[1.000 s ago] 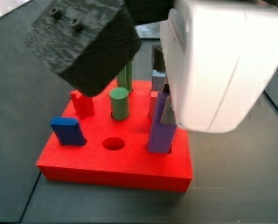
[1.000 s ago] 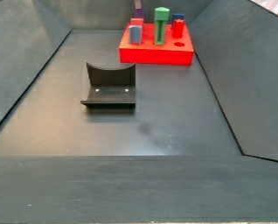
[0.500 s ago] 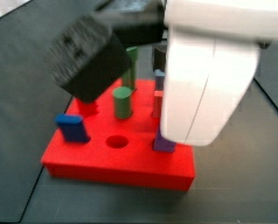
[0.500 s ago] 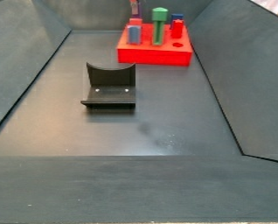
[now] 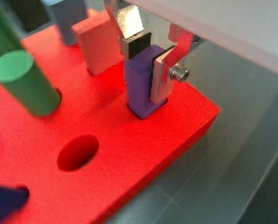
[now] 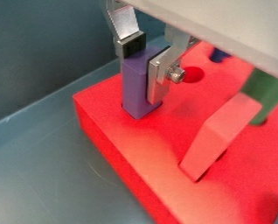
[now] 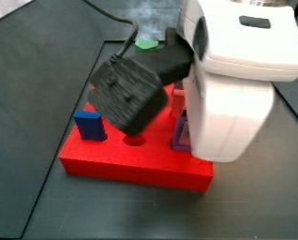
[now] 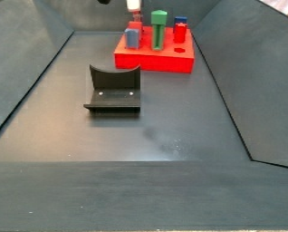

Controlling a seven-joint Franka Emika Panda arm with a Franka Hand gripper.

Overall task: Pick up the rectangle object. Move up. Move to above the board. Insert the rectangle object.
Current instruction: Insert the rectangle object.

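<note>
Purple rectangle object (image 5: 142,83) stands upright in a hole near the board's (image 5: 118,166) corner, gripper (image 5: 151,59) clamped on its upper part. Insert step looks nearly done; next move, I'd judge: press down if not seated, then open and lift straight up.

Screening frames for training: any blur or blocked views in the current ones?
Both wrist views sharp on the slim purple bar between the gripper jaws, standing in the square red board; a side view has the white arm blocking the bar; the distant side view is clear, soft.
</note>
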